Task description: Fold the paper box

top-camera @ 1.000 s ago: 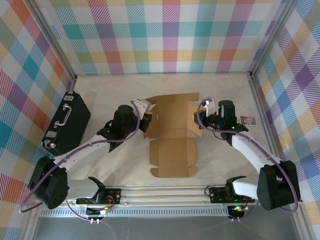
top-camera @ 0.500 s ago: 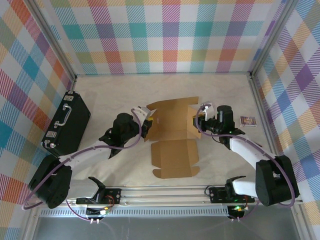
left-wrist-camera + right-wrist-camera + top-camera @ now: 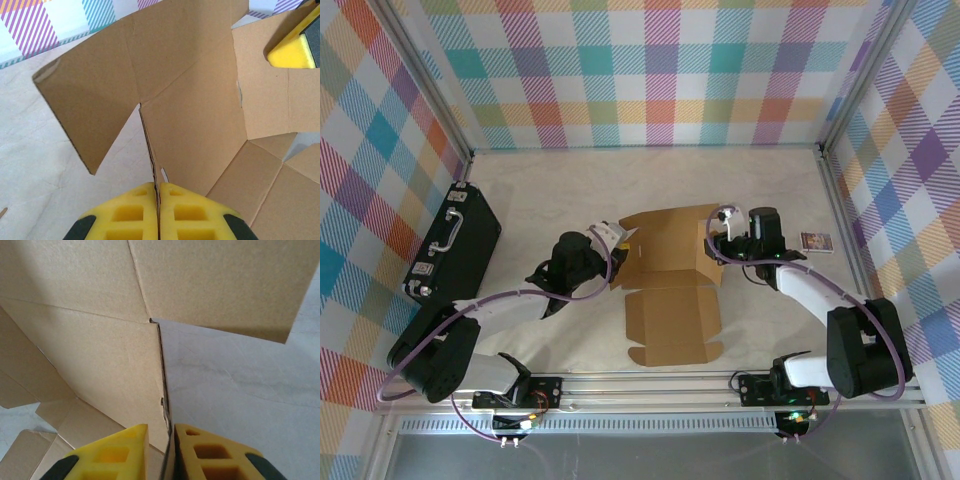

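The paper box [image 3: 670, 270] is brown cardboard, part folded, lying mid-table with its near flaps flat and its side walls raised. My left gripper [image 3: 617, 243] is at the box's left wall. In the left wrist view the left gripper [image 3: 158, 192] is shut on that wall's edge [image 3: 200, 125], yellow pads pressed against both faces. My right gripper [image 3: 713, 240] is at the right wall. In the right wrist view the right gripper [image 3: 161, 440] stands slightly open around the wall [image 3: 100, 350]: the cardboard rests against the right pad, with a gap to the left pad.
A black hard case with a handle [image 3: 455, 245] lies at the far left of the table. A small printed packet [image 3: 817, 241] sits at the right, near the frame post. The right gripper's yellow pad [image 3: 292, 50] shows across the box in the left wrist view.
The right jaws have parted from a tight pinch on the right wall. Both grippers and the box have shifted slightly toward the near edge, and the walls stand more upright.
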